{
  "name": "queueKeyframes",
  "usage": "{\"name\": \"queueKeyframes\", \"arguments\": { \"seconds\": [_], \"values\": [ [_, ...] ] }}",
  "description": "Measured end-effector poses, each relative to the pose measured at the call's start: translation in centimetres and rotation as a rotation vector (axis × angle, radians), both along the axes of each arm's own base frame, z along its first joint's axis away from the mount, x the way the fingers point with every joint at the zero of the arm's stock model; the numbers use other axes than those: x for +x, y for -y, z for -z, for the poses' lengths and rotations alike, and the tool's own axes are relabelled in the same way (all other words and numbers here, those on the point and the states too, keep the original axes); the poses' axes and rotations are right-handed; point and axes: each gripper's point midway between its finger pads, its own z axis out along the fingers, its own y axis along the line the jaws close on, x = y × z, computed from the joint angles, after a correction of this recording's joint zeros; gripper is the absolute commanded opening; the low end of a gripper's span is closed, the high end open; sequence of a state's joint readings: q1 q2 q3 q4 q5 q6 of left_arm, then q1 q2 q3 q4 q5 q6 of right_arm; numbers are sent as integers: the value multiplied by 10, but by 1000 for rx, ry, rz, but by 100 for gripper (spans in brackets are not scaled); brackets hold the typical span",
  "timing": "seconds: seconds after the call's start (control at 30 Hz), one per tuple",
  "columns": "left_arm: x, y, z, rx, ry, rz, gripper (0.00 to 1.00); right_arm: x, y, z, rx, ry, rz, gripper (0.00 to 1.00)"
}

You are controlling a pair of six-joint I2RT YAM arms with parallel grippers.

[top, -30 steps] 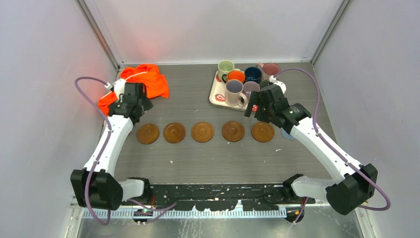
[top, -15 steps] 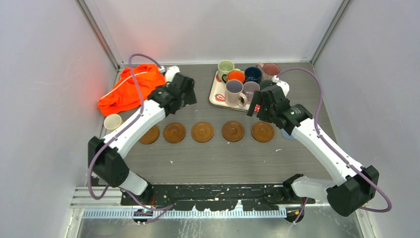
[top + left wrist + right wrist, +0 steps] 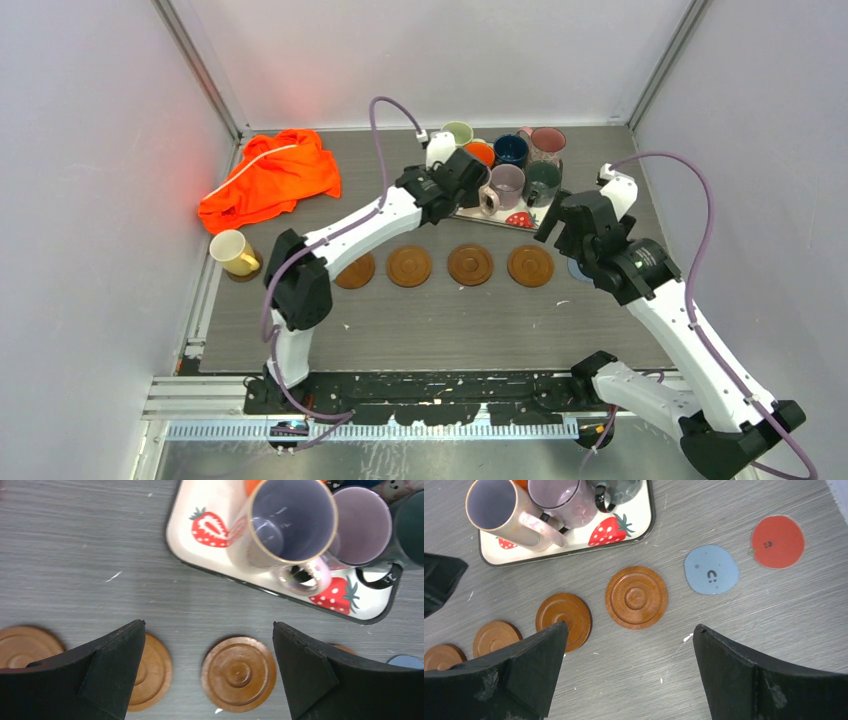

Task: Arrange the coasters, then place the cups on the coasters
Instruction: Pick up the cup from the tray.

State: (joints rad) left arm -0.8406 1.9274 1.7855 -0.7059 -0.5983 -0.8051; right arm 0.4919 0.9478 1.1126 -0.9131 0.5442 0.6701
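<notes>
Swung across from the table's left edge, the left arm now reaches to the strawberry-print tray (image 3: 505, 217) at the back, while the right arm has drawn away from that tray toward the near right.

Grippers. The left gripper (image 3: 207, 627) has its jaws spread wide and holds nothing. It hovers over the tray's near edge and the table (image 3: 450, 320) in front of it. The right gripper (image 3: 629, 632) is likewise wide apart and empty, hanging above the right end of the coaster row.

Coasters. The wooden coasters (image 3: 470, 264) lie in a row across the middle of the table, each apart from its neighbours. Four show in the overhead view, the leftmost half hidden under the left arm, and all of them are bare. Right of the row lies a light-blue coaster (image 3: 711, 570). Farther right lies a red coaster (image 3: 778, 541), apart from the blue one. Both are bare.

Cups. A cream mug (image 3: 235, 252) stands upright at the far left edge of the table, well apart from the tray. It seems to rest on a dark disc, though the view is too small to be sure. The remaining mugs stand on the tray. Along the back are a pale green mug (image 3: 460, 131), an orange mug (image 3: 481, 152), a navy mug (image 3: 511, 150) and a pink mug (image 3: 548, 142). In front are a pink-handled mug (image 3: 292, 525) with a lilac inside, a lilac mug (image 3: 506, 183) just beside it, and a dark grey-green mug (image 3: 543, 180).

Other. An orange cloth (image 3: 270, 180) lies crumpled at the back left.
</notes>
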Motion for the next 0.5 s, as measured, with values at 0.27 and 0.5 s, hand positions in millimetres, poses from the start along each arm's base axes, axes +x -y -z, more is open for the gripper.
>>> {"name": "queueKeyframes", "arguments": {
  "seconds": [0.27, 0.5],
  "values": [
    [16, 65, 16, -4, 29, 33, 100, -11, 13, -6, -25, 12, 32, 100],
    [26, 93, 35, 14, 40, 33, 100, -13, 16, -5, -33, 5, 35, 100]
  ]
}}
